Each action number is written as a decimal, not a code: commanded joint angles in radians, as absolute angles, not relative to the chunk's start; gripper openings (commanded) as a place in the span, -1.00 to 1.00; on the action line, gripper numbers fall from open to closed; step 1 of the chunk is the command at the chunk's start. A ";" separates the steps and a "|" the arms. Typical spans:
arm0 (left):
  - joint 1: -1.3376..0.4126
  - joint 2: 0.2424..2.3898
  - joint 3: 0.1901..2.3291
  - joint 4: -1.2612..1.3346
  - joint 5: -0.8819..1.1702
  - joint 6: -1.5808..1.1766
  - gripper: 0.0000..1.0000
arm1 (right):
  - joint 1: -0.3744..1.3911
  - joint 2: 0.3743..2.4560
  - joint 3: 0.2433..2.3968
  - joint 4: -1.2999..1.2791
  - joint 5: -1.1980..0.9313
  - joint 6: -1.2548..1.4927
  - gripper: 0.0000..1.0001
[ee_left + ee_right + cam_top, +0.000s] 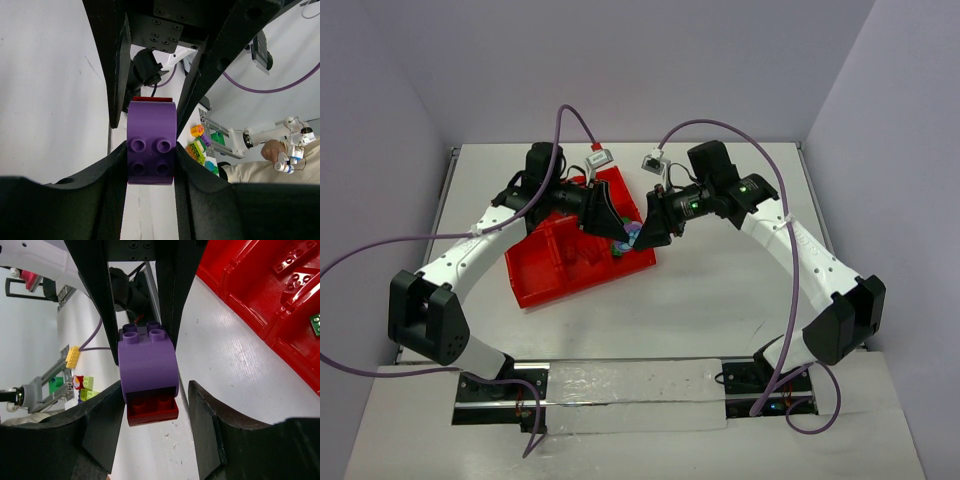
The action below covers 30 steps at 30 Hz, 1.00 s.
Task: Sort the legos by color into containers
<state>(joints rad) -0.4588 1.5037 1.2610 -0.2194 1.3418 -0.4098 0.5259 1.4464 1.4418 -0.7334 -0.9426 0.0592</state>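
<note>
Reaching in from the near edge of the white tabletop [720,300], both arms meet tip to tip above the right part of the red tray [535,288]. I judge this to be a pull-apart, one claw steadying while the other tugs. The left claw [150,152] is closed tight on the purple brick [150,125], its pads pressed against both sides. The right claw [155,392] stands narrowly parted around the red brick [152,412] stuck to the purple one's end. A gap shows on one side, so it grips nothing firmly. The joined pair hangs in the air above the tray and not in it. Inside the tray a green brick [315,324] lies in one compartment. Beyond the tray the tabletop ends at plain pale lilac walls [620,60]
</note>
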 commanded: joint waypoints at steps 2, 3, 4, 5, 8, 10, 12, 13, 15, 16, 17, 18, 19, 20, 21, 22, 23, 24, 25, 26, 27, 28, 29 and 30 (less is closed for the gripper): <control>-0.469 1.466 1.303 -0.213 1.366 -0.399 -1.00 | 0.522 1.421 1.447 -0.686 -0.918 0.062 0.25; -0.468 1.465 1.304 -0.212 1.368 -0.402 -1.00 | 0.520 1.416 1.435 -0.674 -0.925 0.066 0.25; -0.467 1.464 1.305 -0.209 1.367 -0.405 -1.00 | 0.518 1.415 1.428 -0.669 -0.931 0.067 0.28; -0.465 1.462 1.307 -0.206 1.366 -0.407 -1.00 | 0.516 1.413 1.421 -0.664 -0.937 0.067 0.30; -0.459 1.461 1.312 -0.200 1.366 -0.413 -1.00 | 0.510 1.407 1.400 -0.653 -0.953 0.071 0.30; -0.453 1.459 1.311 -0.187 1.368 -0.425 -1.00 | 0.506 1.402 1.385 -0.642 -0.962 0.074 0.31; -0.446 1.457 1.309 -0.177 1.368 -0.435 -1.00 | 0.503 1.398 1.375 -0.637 -0.966 0.075 0.35; -0.444 1.456 1.309 -0.171 1.368 -0.440 -1.00 | 0.500 1.396 1.370 -0.635 -0.968 0.075 0.39; -0.437 1.451 1.308 -0.158 1.370 -0.449 -1.00 | 0.494 1.390 1.354 -0.619 -0.980 0.081 0.41; -0.436 1.450 1.307 -0.152 1.370 -0.452 -1.00 | 0.491 1.388 1.349 -0.612 -0.985 0.086 0.42; -0.433 1.450 1.307 -0.149 1.371 -0.455 -1.00 | 0.488 1.387 1.343 -0.605 -0.989 0.090 0.42; -0.432 1.449 1.307 -0.147 1.373 -0.458 -1.00 | 0.486 1.384 1.337 -0.595 -0.994 0.096 0.39; -0.431 1.448 1.307 -0.146 1.374 -0.460 -1.00 | 0.484 1.381 1.331 -0.586 -0.999 0.102 0.37; -0.431 1.448 1.306 -0.144 1.374 -0.463 -1.00 | 0.482 1.382 1.330 -0.583 -1.003 0.101 0.34; -0.431 1.447 1.304 -0.141 1.374 -0.466 -1.00 | 0.481 1.383 1.330 -0.580 -1.006 0.103 0.30; -0.431 1.447 1.302 -0.136 1.373 -0.469 -1.00 | 0.480 1.384 1.330 -0.577 -1.009 0.104 0.25; -0.431 1.448 1.300 -0.134 1.374 -0.471 -1.00 | 0.480 1.382 1.330 -0.574 -1.011 0.106 0.15; -0.431 1.446 1.299 -0.132 1.374 -0.471 -1.00 | 0.480 1.383 1.329 -0.569 -1.012 0.111 0.09; -0.431 1.445 1.298 -0.131 1.376 -0.473 -1.00 | 0.480 1.381 1.328 -0.560 -1.016 0.115 0.02; -0.431 1.444 1.298 -0.129 1.376 -0.473 -1.00 | 0.481 1.381 1.328 -0.553 -1.023 0.119 -0.14; -0.430 1.443 1.298 -0.129 1.374 -0.472 -1.00 | 0.481 1.380 1.327 -0.546 -1.028 0.124 -0.33; -0.430 1.443 1.297 -0.130 1.374 -0.473 -1.00 | 0.481 1.378 1.326 -0.539 -1.032 0.127 -0.46; -0.430 1.445 1.296 -0.131 1.374 -0.473 -1.00 | 0.481 1.376 1.323 -0.533 -1.034 0.129 -0.59; -0.430 1.447 1.296 -0.132 1.374 -0.471 -1.00 | 0.480 1.374 1.319 -0.528 -1.034 0.132 -0.73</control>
